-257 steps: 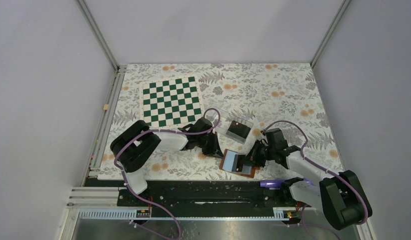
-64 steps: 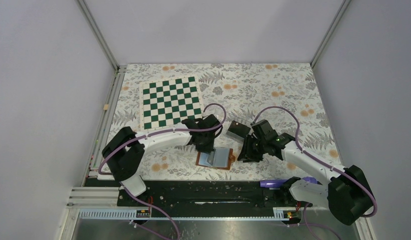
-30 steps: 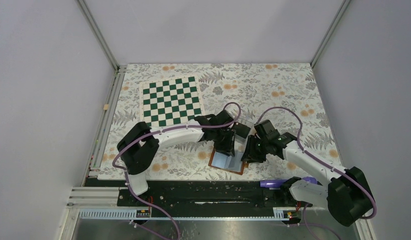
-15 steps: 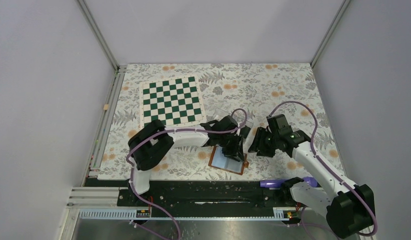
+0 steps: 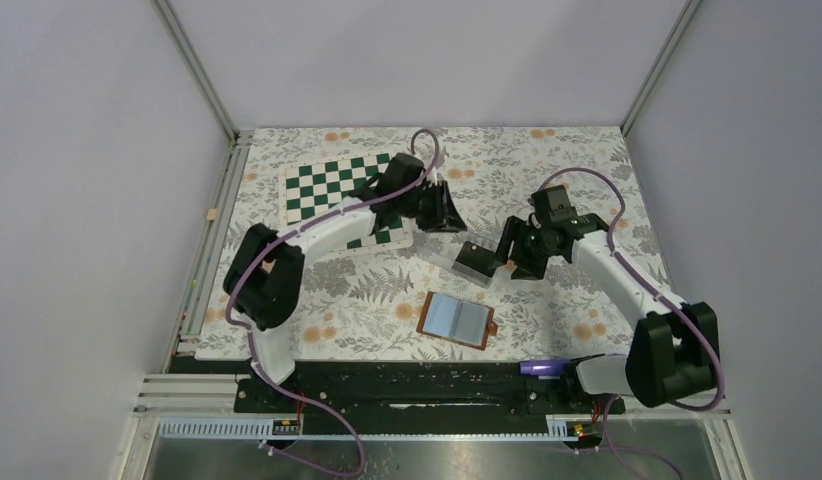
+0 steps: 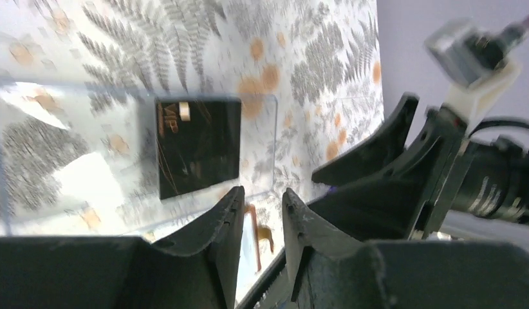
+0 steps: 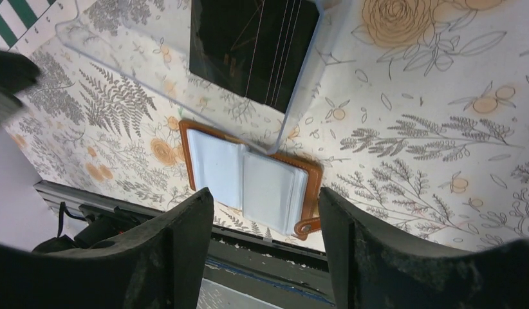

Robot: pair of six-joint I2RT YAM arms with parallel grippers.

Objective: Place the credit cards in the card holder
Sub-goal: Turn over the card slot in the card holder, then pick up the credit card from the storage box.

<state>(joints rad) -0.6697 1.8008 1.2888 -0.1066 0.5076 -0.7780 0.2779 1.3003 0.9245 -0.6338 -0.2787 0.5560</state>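
The card holder lies open on the floral mat, brown leather with pale blue-grey sleeves up, and no arm touches it. It also shows in the right wrist view, the card holder lying below the box. A black credit card rests inside a clear plastic box. The same card is clear from the left wrist, and the card shows a small gold mark. My left gripper hovers behind the box, its jaws narrowly apart and empty. My right gripper is at the box's right end, wide open and empty.
A green-and-white chessboard lies at the back left, partly under my left arm. The black rail with the arm bases runs along the near edge. Grey walls enclose the mat on three sides.
My left arm has lifted off the card holder and swung back toward the chessboard. My right arm has moved back to the box and opened its jaws wider. The holder now lies uncovered.
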